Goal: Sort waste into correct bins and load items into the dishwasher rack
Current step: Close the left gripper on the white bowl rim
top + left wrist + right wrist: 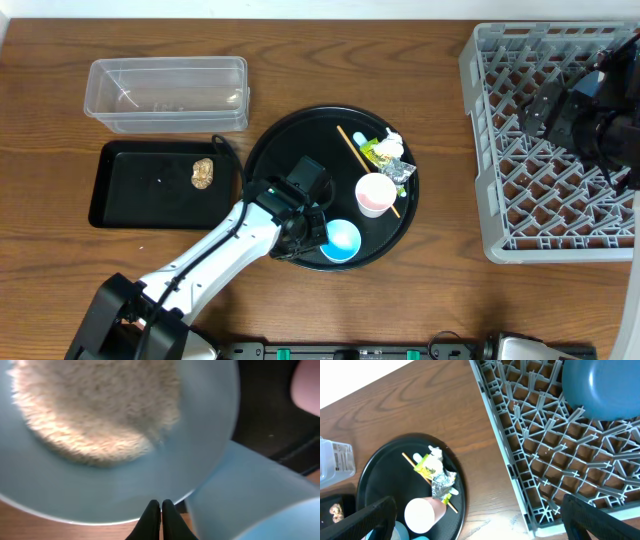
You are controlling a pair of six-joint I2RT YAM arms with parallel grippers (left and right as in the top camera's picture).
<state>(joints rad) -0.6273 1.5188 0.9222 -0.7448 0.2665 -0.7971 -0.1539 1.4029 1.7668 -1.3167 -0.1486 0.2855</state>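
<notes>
While the dishwasher rack (550, 140) at right already holds the dark blue plate (605, 385), the right end effector (485, 520) spread wide above, most seemingly remains: the left end effector (156, 510) pinches narrowly on the light blue bowl (342, 240) at lower centre, with the pink cup (375, 193), wrappers (388, 160) and stick (352, 143) unsorted and only the food lump (203, 173) binned.

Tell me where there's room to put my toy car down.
Bare wood between the round black tray and the grey rack, and left of the food lump in the black rectangular tray. Crowded: the round tray's right side, with wrappers, pink cup.
</notes>
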